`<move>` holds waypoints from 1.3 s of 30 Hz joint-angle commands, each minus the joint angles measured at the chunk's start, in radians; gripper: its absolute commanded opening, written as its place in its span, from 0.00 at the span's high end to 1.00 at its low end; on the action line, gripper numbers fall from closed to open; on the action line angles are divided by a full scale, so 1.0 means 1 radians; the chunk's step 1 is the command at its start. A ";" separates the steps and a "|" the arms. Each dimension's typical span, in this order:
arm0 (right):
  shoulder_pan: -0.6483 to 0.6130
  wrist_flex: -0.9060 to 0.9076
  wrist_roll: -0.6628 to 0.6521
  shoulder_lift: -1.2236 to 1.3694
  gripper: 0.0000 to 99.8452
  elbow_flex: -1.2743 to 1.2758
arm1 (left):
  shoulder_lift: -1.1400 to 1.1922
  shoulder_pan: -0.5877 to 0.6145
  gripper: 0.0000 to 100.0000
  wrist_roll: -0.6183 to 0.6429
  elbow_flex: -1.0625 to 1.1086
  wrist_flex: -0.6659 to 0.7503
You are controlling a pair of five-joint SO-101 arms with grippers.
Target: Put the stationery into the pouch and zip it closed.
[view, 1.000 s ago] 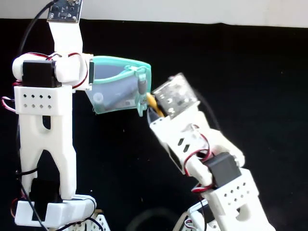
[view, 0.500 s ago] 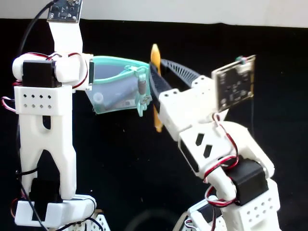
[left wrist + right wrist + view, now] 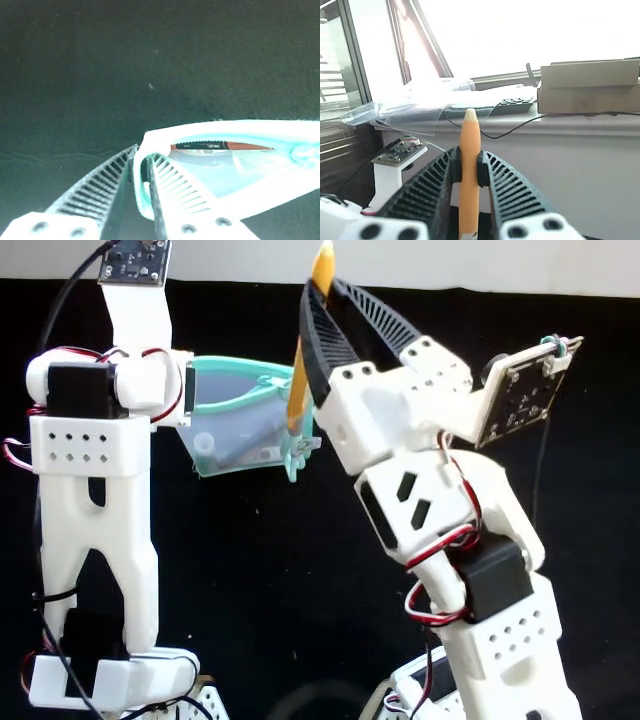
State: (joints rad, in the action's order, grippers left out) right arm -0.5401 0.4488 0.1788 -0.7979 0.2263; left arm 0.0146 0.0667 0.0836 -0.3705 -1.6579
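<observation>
Tiny print on pen (image 3: 200, 146) in pouch (image 3: 260, 125), illegible.

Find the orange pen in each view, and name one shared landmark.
High view: orange pen upright in the right claw, overlapping the pouch.
Right wrist view: centre, clamped in that claw.
Left wrist view: pouch mouth instead, held by the left claw.
Shared landmark: the pouch, high and left wrist views.

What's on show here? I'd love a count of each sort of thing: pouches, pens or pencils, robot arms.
pouch: 1
pens or pencils: 2, the orange pencil held by the right arm and the red-and-black pen inside the pouch
robot arms: 2, counting the left arm that holds the pouch
Total: 5
</observation>
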 commanded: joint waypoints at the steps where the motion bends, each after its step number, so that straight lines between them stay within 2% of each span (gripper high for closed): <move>1: 0.005 -0.059 0.011 0.022 0.99 -0.038 | 0.064 -0.005 0.99 -0.005 0.013 -0.003; 9: -0.033 -0.151 0.011 0.125 0.99 -0.062 | 0.064 -0.005 0.99 -0.005 0.013 -0.003; 18: -0.033 -0.148 0.009 0.337 0.99 -0.312 | 0.064 -0.005 0.99 -0.005 0.013 -0.003; 29: -0.090 -0.145 0.009 0.506 0.99 -0.341 | 0.067 -0.005 0.99 -0.005 0.013 -0.003; 34: -0.122 -0.087 0.009 0.555 0.99 -0.343 | 0.068 -0.001 0.99 -0.005 0.013 -0.002; 39: -0.160 0.064 0.008 0.565 0.99 -0.340 | 0.070 0.001 0.99 -0.005 0.013 0.002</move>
State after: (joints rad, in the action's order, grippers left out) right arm -0.6751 0.4442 0.1788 -0.2225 -0.0790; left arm 0.0207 0.0667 0.0836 -0.3705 -1.6579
